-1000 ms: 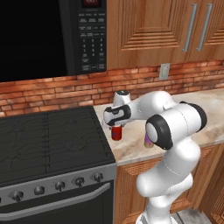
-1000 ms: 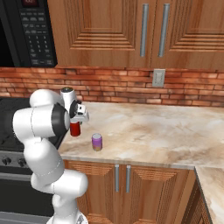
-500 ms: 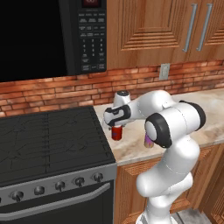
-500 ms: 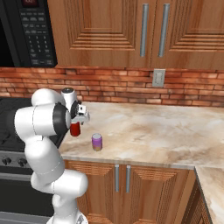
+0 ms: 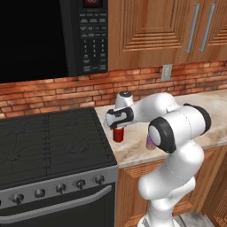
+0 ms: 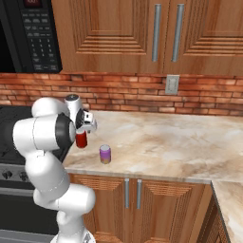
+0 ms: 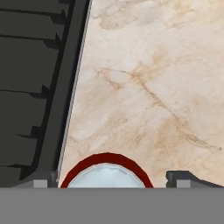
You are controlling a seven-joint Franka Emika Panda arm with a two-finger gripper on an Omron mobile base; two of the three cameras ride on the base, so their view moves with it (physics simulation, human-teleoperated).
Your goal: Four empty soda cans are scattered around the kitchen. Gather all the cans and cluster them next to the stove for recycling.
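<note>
A red soda can [image 5: 118, 134] stands on the beige counter just right of the stove [image 5: 48, 142], close to the cooktop's edge. My gripper [image 5: 118, 128] points down over it with a finger on each side. In the hand view the can's silver top [image 7: 106, 176] sits between the fingertips [image 7: 183, 178], with a narrow gap on the right side, so the gripper is open around the can. A purple soda can [image 6: 105, 154] stands upright a short way to the right, nearer the counter's front edge; in the left base view my arm hides most of the purple can [image 5: 150, 143].
A black microwave [image 5: 91, 35] hangs above the stove, with wooden cabinets [image 6: 156, 33] to its right. A wall outlet [image 6: 172, 84] sits in the brick backsplash. Bare counter [image 6: 180, 142] stretches to the right of the cans.
</note>
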